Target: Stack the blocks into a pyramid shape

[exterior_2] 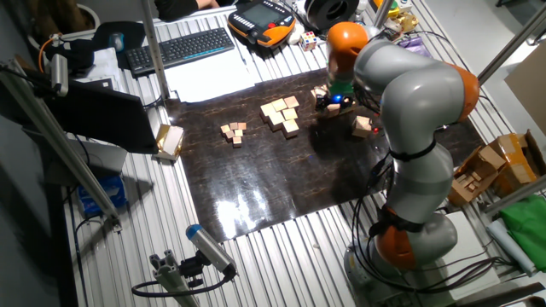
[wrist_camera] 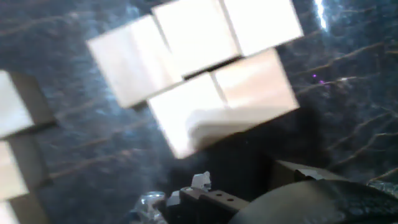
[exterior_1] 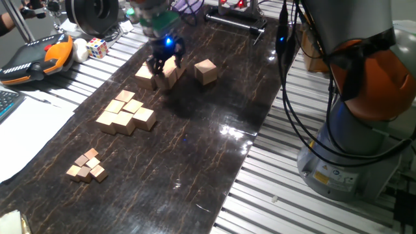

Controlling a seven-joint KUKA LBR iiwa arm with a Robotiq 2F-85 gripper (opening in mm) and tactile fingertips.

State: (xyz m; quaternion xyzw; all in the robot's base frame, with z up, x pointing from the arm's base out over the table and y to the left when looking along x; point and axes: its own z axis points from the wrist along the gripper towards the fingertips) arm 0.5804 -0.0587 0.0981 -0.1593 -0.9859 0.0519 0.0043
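At the mat's far end | gripper (exterior_1: 164, 65) low over clustered blocks (exterior_1: 158, 77), one block (exterior_1: 205, 70) apart | grip state: cannot tell | advice: descend square, avoid nudging neighbours.

A cluster of large light-tan wooden blocks (exterior_1: 159, 76) sits side by side on the dark surface (exterior_1: 195, 149); one lone block (exterior_1: 205, 71) rests just right of it.

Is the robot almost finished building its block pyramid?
Not yet. A few big blocks sit bunched together under the gripper, like a bottom layer. Whether it holds one is unclear. One big block waits apart, and no tall stepped stack shows, so most stacking is left.
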